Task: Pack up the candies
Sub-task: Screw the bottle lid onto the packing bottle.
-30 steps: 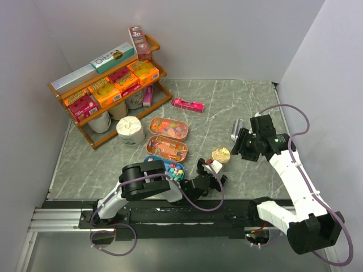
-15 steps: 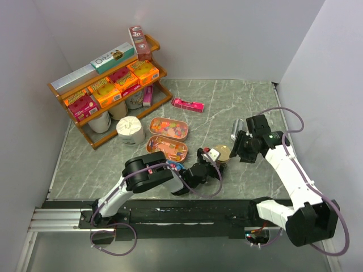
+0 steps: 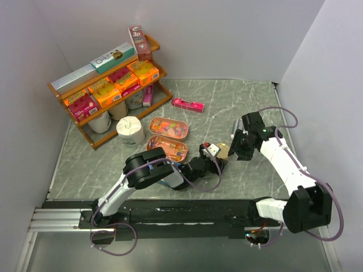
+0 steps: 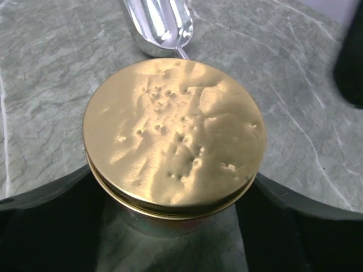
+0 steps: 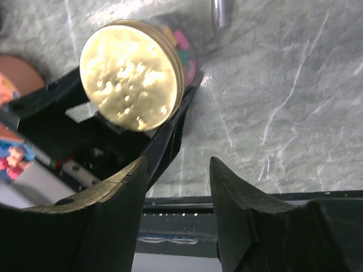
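Observation:
The candies lie loose in three open oval tins (image 3: 169,127) (image 3: 168,148); a few show through the glass of a jar (image 5: 184,48). The jar has a dented gold lid (image 4: 173,133) and stands at the table's middle right (image 3: 223,151). My left gripper (image 3: 215,157) reaches in from the left, its jaws closing on the jar's two sides (image 4: 171,177). My right gripper (image 3: 241,145) hovers just right of the jar, open and empty (image 5: 177,164). Its fingers (image 5: 122,198) stand apart above bare table.
A shiny metal scoop (image 3: 236,128) lies just behind the jar and also shows in the left wrist view (image 4: 159,25). A wooden shelf (image 3: 108,85) with boxes stands at the back left. A paper roll (image 3: 131,130) and a pink packet (image 3: 188,104) lie on the table.
My left gripper has moved forward to the jar and begun to close its jaws on it. My right gripper has moved lower.

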Robot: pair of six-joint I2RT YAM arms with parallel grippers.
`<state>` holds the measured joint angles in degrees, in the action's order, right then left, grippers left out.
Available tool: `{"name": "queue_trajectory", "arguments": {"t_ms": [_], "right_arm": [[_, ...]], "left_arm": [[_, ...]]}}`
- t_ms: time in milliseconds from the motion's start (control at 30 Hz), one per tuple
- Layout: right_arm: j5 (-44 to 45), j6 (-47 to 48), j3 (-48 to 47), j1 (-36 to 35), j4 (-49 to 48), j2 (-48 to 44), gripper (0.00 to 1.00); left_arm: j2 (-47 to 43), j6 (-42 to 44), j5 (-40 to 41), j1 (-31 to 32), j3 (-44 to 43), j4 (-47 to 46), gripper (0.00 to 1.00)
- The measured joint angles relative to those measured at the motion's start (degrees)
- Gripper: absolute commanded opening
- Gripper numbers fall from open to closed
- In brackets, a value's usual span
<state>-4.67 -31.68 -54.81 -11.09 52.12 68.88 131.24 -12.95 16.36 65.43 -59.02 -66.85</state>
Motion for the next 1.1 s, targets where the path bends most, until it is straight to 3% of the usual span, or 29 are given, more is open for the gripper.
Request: {"name": "queue_trajectory", "arguments": {"t_ms": [167,567,800,1100], "right_arm": [[0.87,0.33,-0.37,0.00,-3.37,4.33,0.44],[1.62,3.04,-0.33,0.02,-14.91,13.31,0.34],[1.03,3.52,1.77,0.17,-18.51,11.69,0.19],[0.79,3.80,8.52,0.39,-23.71,5.40,0.17]], "left_arm": [[0.17,1.27,-1.16,-0.11,0.13,-0.55,0.59],[0.39,1.99,-3.02,-0.26,2.21,-3.85,0.56],[0.76,1.90,-3.02,-0.31,2.29,-4.70,0.56],[0.92,1.46,-2.97,-0.72,2.19,-4.74,0.57]]}}
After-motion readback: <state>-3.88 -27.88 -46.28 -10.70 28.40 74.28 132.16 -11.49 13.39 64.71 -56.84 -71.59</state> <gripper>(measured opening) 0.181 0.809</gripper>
